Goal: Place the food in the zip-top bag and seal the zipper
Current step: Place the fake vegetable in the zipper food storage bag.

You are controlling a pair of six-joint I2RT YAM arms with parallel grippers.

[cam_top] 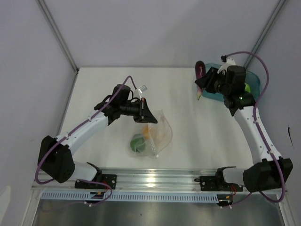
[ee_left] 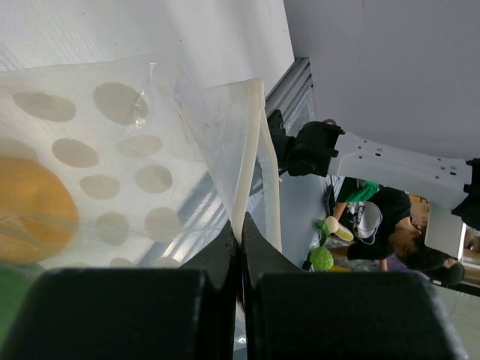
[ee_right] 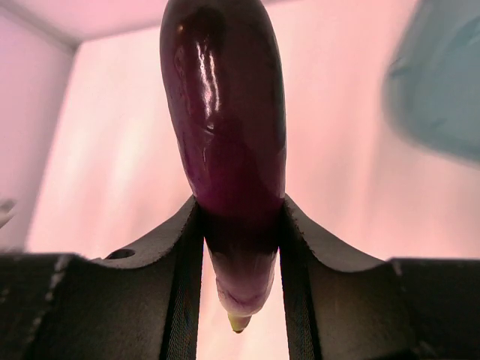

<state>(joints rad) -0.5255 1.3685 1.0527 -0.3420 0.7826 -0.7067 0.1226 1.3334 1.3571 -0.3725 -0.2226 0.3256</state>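
Note:
The clear zip-top bag (cam_top: 157, 134) lies mid-table with the orange-yellow fruit (cam_top: 151, 133) and dark-green pepper (cam_top: 138, 142) inside. My left gripper (cam_top: 145, 113) is shut on the bag's upper edge. In the left wrist view the zipper (ee_left: 251, 150) runs up from between the closed left gripper (ee_left: 240, 234), and the orange fruit (ee_left: 30, 210) shows through the bag (ee_left: 120, 142). My right gripper (cam_top: 203, 84) is shut on the purple eggplant (cam_top: 199, 75) near the teal tray. In the right wrist view the eggplant (ee_right: 225, 127) stands clamped in the right gripper (ee_right: 238, 221), with its stem tip pointing to the bottom of the picture.
The teal tray (cam_top: 255, 80) sits at the back right, partly hidden behind the right arm, with a light-green piece (cam_top: 247, 87) in it. Grey walls close in the table at the back and sides. A metal rail with both arm bases runs along the near edge.

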